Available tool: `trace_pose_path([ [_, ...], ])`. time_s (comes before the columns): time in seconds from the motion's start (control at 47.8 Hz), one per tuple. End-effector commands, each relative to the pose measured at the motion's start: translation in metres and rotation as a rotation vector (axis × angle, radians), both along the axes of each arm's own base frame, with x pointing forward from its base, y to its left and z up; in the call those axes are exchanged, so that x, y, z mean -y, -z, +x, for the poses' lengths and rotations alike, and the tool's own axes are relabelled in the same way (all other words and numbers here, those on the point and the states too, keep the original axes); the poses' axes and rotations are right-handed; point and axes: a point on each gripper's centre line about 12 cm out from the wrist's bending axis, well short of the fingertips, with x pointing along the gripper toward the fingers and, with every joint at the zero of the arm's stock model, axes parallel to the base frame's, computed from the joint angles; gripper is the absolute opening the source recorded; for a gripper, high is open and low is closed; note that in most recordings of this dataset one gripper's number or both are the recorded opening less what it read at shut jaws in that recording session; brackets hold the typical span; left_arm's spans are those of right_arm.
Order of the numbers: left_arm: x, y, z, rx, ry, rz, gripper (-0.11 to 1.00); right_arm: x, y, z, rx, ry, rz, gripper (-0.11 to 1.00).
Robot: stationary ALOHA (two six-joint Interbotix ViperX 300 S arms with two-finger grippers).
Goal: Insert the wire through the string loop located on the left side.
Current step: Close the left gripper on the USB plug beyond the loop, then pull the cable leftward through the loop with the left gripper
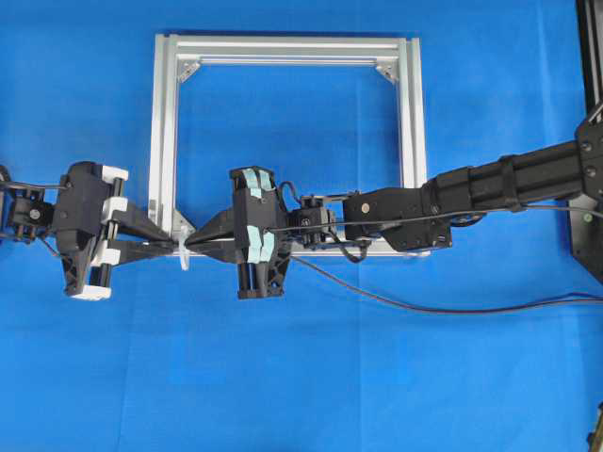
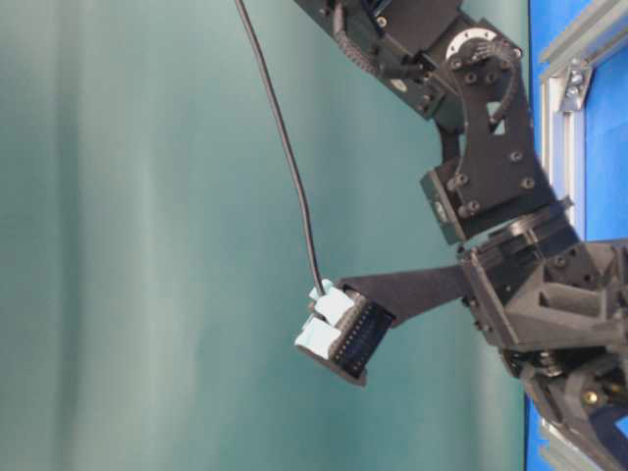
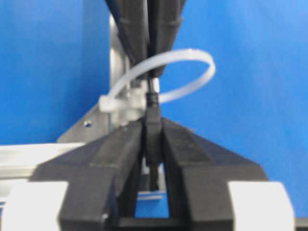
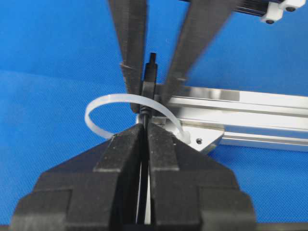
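Handoff at lower left of the overhead frame; right gripper (image 4: 144,126) clamps the wire (image 4: 151,72) just behind its plug, poking it through the string loop (image 4: 103,103); left gripper (image 3: 153,129) clamped on the plug from the far side, likely to pull it through.

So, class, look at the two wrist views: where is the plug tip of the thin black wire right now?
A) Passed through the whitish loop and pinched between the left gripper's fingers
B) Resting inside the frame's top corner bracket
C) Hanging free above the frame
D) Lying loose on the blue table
A: the wire passes through the string loop and its plug sits clamped in the left gripper.
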Motion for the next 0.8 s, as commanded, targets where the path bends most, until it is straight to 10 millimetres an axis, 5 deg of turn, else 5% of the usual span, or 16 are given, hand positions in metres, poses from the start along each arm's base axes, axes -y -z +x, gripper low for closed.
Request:
trace_pose_path([
  [0.0,0.0001,-0.0068,0.0047,0.031,-0.001,-0.003,0.07,0.0012,-0.0171,0.0049,0.042,0.001,0.0,-0.1],
  [0.586,0.0001,-0.0072,0.0047,0.032,-0.001,-0.003,0.07,0.001,-0.0157,0.0042,0.033,-0.002,-0.006,-0.08],
  [0.774,0.0,-0.0076,0.0043,0.034,-0.001,-0.003,0.07,0.0012,-0.0151,0.0038,0.029,0.001,-0.001,0.11],
])
